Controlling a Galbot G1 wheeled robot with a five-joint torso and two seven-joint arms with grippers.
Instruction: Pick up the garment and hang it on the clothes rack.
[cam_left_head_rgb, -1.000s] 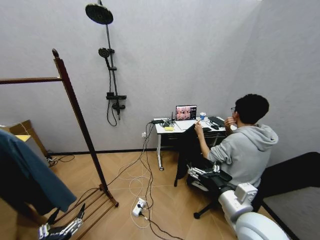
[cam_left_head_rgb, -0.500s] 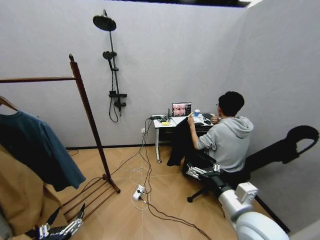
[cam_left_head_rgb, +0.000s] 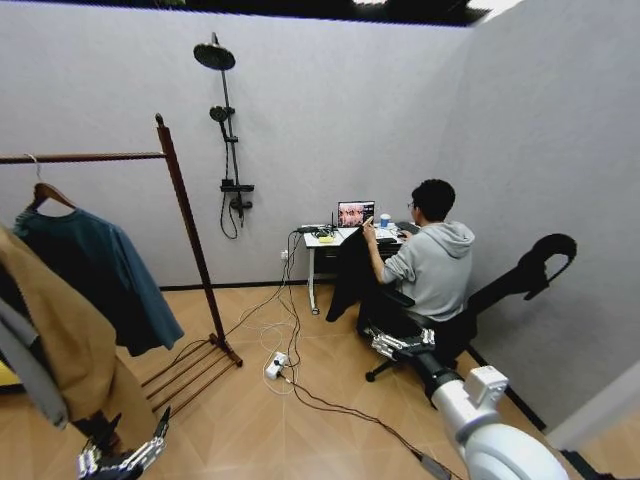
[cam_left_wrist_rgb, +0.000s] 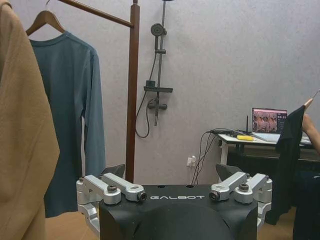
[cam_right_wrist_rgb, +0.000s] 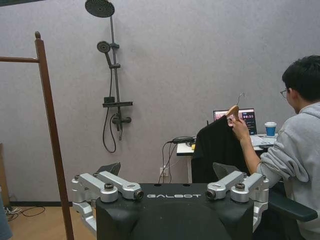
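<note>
- The garment (cam_left_head_rgb: 100, 275), a dark teal-blue long-sleeved shirt-jacket, hung on a brown wooden hanger (cam_left_head_rgb: 47, 191) whose hook sat over the top bar of the clothes rack (cam_left_head_rgb: 190, 235), at about 9 o'clock in the head view.
- A long tan coat (cam_left_head_rgb: 70, 345) hung in front of it toward 8 o'clock, overlapping the teal fabric's lower left part; a grey garment (cam_left_head_rgb: 25, 360) showed at the coat's left edge.
- The left gripper (cam_left_head_rgb: 120, 458) sat low at about 7 o'clock, apart from the clothes, its jaws spread wide and holding nothing, as the left wrist view (cam_left_wrist_rgb: 172, 180) confirmed.
- The right gripper (cam_left_head_rgb: 400, 343) reached out at about 5 o'clock above the wooden floor, its jaws likewise wide apart and empty (cam_right_wrist_rgb: 172, 177).
- In the right wrist view, a seated person's hand (cam_right_wrist_rgb: 233, 121) held a dark garment (cam_right_wrist_rgb: 217, 150) on a wooden hanger beside a desk (cam_left_head_rgb: 325, 240).
</note>
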